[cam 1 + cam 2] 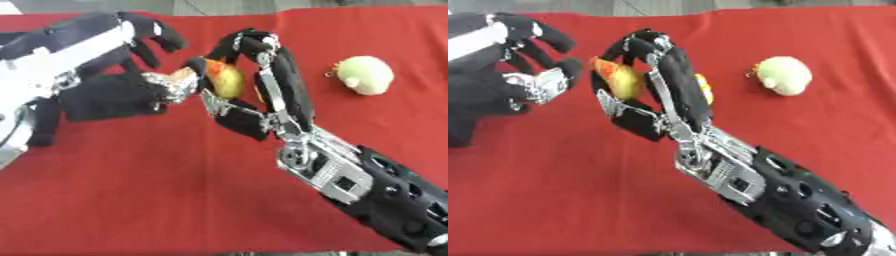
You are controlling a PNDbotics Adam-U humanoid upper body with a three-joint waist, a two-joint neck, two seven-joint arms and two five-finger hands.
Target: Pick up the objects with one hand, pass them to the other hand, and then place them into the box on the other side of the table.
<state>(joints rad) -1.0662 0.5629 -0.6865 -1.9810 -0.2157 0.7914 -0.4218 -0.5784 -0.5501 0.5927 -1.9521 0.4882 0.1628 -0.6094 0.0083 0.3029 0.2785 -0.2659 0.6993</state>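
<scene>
step: handover | yellow-red fruit [623,79] clamped in R hand [667,90] fingers | L hand [531,82] fingers apart, close by | next: grasp by L needed before R release

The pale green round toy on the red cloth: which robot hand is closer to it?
The right robot hand is closer. It sits just left of the toy, curled round a yellow fruit. The left robot hand is farther, beyond the fruit.

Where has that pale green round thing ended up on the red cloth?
The pale green round object lies on the red cloth toward the far right, alone, just right of the right hand, not touching it.
</scene>
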